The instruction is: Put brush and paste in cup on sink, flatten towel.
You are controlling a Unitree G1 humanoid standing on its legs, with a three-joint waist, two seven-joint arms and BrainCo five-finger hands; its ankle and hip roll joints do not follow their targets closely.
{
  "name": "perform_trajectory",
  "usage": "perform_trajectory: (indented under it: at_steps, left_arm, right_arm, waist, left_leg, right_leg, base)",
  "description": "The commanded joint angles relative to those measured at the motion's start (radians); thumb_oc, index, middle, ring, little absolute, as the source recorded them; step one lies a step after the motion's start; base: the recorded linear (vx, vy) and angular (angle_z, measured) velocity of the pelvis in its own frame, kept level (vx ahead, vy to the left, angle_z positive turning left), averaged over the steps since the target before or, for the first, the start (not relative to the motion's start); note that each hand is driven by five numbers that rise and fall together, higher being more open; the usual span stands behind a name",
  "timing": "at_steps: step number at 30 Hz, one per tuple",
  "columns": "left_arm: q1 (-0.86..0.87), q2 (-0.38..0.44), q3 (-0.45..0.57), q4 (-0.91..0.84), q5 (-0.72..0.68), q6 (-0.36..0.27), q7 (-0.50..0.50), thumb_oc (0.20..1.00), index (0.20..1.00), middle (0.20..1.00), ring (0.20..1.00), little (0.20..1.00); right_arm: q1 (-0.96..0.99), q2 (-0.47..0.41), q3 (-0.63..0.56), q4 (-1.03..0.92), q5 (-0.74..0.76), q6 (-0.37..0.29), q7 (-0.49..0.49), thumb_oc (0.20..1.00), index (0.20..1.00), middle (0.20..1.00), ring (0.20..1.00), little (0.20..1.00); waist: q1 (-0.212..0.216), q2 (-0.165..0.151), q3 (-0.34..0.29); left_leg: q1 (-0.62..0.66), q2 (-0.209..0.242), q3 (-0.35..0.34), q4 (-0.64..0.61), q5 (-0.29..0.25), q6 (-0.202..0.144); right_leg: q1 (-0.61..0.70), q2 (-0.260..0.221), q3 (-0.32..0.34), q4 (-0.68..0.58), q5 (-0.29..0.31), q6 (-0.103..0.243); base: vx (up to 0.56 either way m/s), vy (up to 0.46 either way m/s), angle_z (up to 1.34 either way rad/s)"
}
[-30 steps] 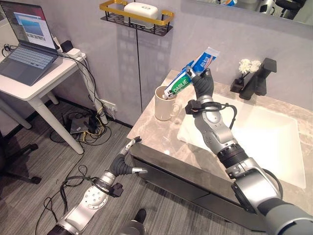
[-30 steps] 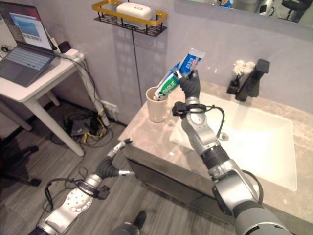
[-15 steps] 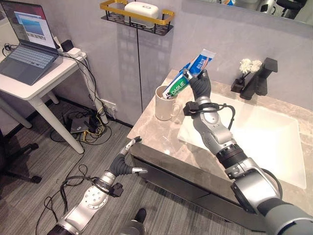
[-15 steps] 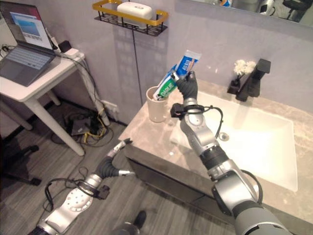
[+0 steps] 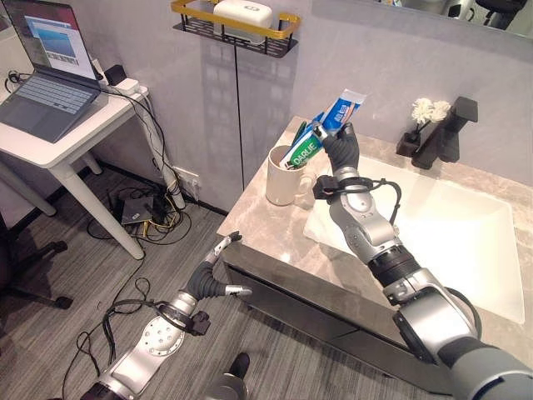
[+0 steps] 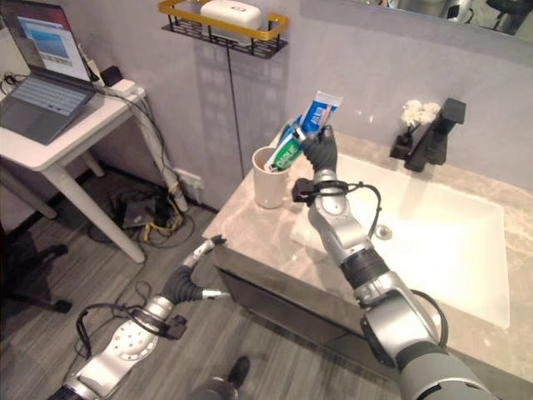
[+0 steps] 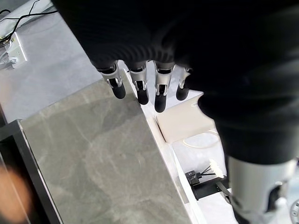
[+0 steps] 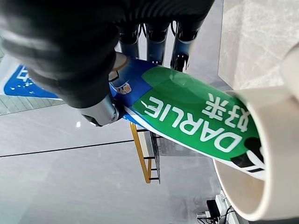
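Observation:
A green and blue toothpaste tube (image 5: 323,127) slants up out of a cream cup (image 5: 283,177) at the left end of the marble counter (image 5: 266,225). My right hand (image 5: 341,150) is shut on the tube's upper part, its fingers (image 8: 156,43) and thumb curled round it. In the right wrist view the tube's (image 8: 187,112) lower end sits inside the cup's rim (image 8: 261,186). A slim blue-green handle (image 6: 286,133) sticks out of the cup beside the tube. My left hand (image 5: 218,279) hangs low by the counter's front edge, its fingers (image 7: 140,91) straight and holding nothing.
A white sink basin (image 5: 454,237) lies right of the cup, with a black faucet (image 5: 443,132) and a small white flower (image 5: 424,110) behind it. A gold-rimmed wall shelf (image 5: 233,23) hangs above. A white table with a laptop (image 5: 50,83) stands at the left, a power strip (image 5: 137,212) beneath it.
My right hand has come down a little toward the cup, and the tube has slid deeper into it. The left hand has stayed where it was.

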Motion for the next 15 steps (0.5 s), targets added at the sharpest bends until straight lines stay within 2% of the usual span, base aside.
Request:
perform_trajectory:
  at_steps: [1, 3, 4, 5, 15]
  left_arm:
    - [0.062, 0.042, 0.006, 0.032, -0.025, 0.027, -0.021, 1.000, 1.000, 1.000, 1.000, 1.000]
    - [0.061, 0.043, 0.006, 0.032, -0.027, 0.028, -0.021, 1.000, 1.000, 1.000, 1.000, 1.000]
    - [0.062, 0.043, 0.007, 0.032, -0.027, 0.028, -0.020, 1.000, 1.000, 1.000, 1.000, 1.000]
    - [0.063, 0.043, 0.008, 0.033, -0.026, 0.029, -0.020, 1.000, 1.000, 1.000, 1.000, 1.000]
    - [0.064, 0.043, 0.007, 0.032, -0.026, 0.029, -0.021, 1.000, 1.000, 1.000, 1.000, 1.000]
  right_arm:
    - [-0.124, -0.027, -0.013, 0.001, -0.035, -0.041, 0.009, 0.200, 0.200, 0.200, 0.200, 0.200]
    - [-0.126, -0.025, -0.011, 0.004, -0.036, -0.040, 0.008, 0.225, 0.225, 0.225, 0.225, 0.225]
    - [-0.127, -0.025, -0.011, 0.005, -0.037, -0.039, 0.008, 0.341, 0.341, 0.341, 0.341, 0.341]
    - [-0.127, -0.025, -0.009, 0.005, -0.038, -0.038, 0.007, 1.000, 1.000, 1.000, 1.000, 1.000]
    - [-0.131, -0.015, -0.003, 0.021, -0.041, -0.036, 0.011, 1.000, 1.000, 1.000, 1.000, 1.000]
  waist:
    - [0.011, -0.063, -0.012]
    - [0.011, -0.063, -0.011]
    - [0.011, -0.063, -0.010]
    - [0.011, -0.062, -0.010]
    - [0.009, -0.063, -0.010]
  left_leg:
    - [0.028, -0.037, 0.026, 0.015, -0.149, 0.046]
    - [0.027, -0.037, 0.025, 0.015, -0.149, 0.046]
    - [0.026, -0.038, 0.025, 0.016, -0.149, 0.046]
    - [0.026, -0.037, 0.024, 0.015, -0.149, 0.046]
    - [0.027, -0.038, 0.022, 0.015, -0.149, 0.045]
  right_leg:
    - [-0.044, -0.061, 0.058, 0.036, -0.046, 0.023]
    - [-0.045, -0.061, 0.058, 0.037, -0.046, 0.023]
    - [-0.045, -0.061, 0.058, 0.037, -0.046, 0.023]
    - [-0.045, -0.061, 0.058, 0.037, -0.047, 0.023]
    - [-0.044, -0.060, 0.056, 0.040, -0.049, 0.019]
  base:
    - [0.00, 0.000, 0.00]
    - [0.00, 0.000, 0.00]
    - [0.00, 0.000, 0.00]
    - [0.00, 0.000, 0.00]
    - [0.00, 0.000, 0.00]
